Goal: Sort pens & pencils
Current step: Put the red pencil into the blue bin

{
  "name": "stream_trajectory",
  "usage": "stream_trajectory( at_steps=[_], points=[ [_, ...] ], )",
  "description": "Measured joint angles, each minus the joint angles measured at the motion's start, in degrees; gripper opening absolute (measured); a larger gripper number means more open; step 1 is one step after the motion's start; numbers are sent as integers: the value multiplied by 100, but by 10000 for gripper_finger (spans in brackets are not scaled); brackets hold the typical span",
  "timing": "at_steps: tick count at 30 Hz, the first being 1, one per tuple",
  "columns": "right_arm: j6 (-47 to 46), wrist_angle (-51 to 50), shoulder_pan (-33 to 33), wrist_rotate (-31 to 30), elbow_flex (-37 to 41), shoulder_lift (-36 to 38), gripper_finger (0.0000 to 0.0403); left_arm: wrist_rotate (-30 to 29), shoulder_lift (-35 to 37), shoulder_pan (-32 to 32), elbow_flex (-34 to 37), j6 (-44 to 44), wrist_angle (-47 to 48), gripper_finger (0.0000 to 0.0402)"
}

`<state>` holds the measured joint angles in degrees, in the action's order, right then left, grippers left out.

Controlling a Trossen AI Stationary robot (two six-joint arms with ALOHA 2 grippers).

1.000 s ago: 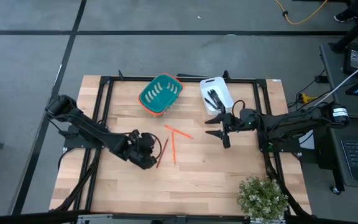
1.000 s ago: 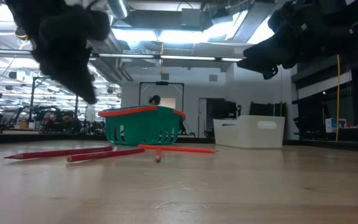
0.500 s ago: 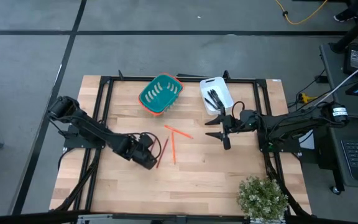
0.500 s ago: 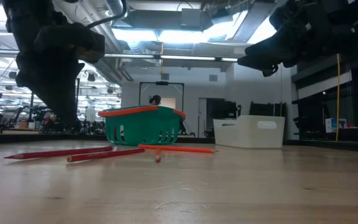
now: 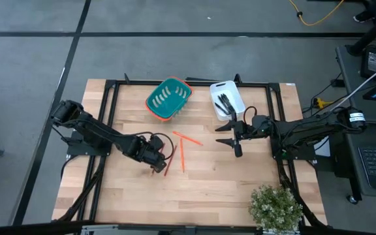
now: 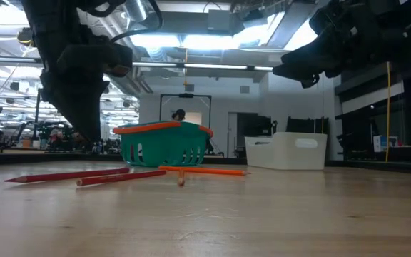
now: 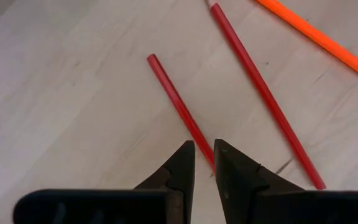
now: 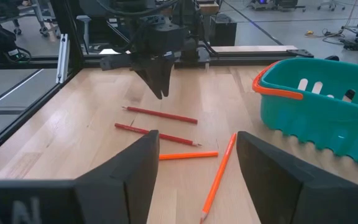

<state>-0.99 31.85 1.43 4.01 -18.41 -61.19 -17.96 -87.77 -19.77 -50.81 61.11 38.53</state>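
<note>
Pale wood-plank bench [image 5: 207,189] in a black metal frame. Four pencils [image 7: 180,111] on it — two matte red-brown, two bright orange, all thin straight sticks. Left hand [image 7: 204,163] hangs just above the red pair, dark tapered fingers nearly together, holding nothing. Beyond them: teal slotted plastic basket [image 5: 168,98] with orange rim. Pens [image 5: 224,102] — black sticks, count unclear — lie in the white plastic bin [image 5: 234,90] behind the right hand [image 5: 227,134], which is half open, empty.

Pencils [image 5: 180,149]: two red, two orange. Basket [image 5: 168,98]: teal with orange rim. Bin [image 5: 226,99]: white; pens [image 5: 223,102]: black.
</note>
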Motion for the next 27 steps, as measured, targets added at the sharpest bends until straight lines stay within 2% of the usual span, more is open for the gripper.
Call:
stream_trajectory(
  at_steps=[4,14,27],
  points=[
    [0,-1,0,0,0,0,216,12,0,40,0,-20,0,62],
    [2,-1,0,2,0,0,216,110,0,37,0,473,-1,116],
    [22,-6,0,4,0,0,216,253,-237,44,2,635,-154,115]
  ],
)
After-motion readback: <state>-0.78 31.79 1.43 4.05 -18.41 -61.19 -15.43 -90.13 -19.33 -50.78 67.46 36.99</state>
